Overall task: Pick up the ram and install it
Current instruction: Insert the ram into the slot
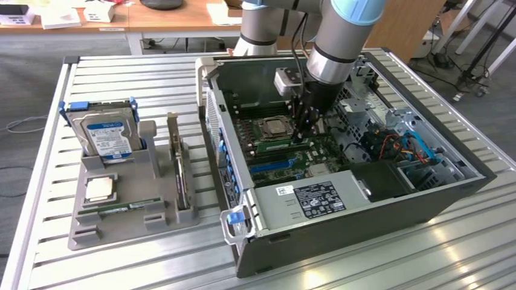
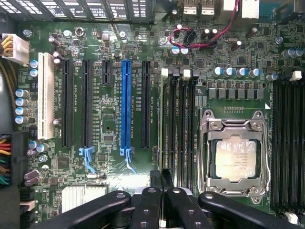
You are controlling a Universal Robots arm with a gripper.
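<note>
1. End effector (image 1: 310,132) is seen lowered inside the open computer case (image 1: 419,205), just above the motherboard (image 2: 109,129).
2. Its fingertips (image 2: 156,180) are drawn narrowly together. Whether anything thin is clamped between them cannot be told.
3. The black memory slots (image 2: 178,124) are found directly beneath the end effector.
4. The socketed processor (image 2: 235,160), under its metal bracket, is seated just beside the end effector, past the memory slots.
5. A blue expansion slot (image 2: 126,105) is set near the end effector, on the far side of the memory slots from the processor.
6. The ram (image 1: 121,209), a green stick, is stood at a memory slot on the motherboard. It is right at the end effector's fingertips, inside the case.
7. A hard drive (image 1: 105,136) is stood upright in a grey holder, and a loose processor chip (image 1: 99,189) is laid between it and another ram stick.
8. Holder and case are carried by the slatted metal desk (image 1: 363,272).
</note>
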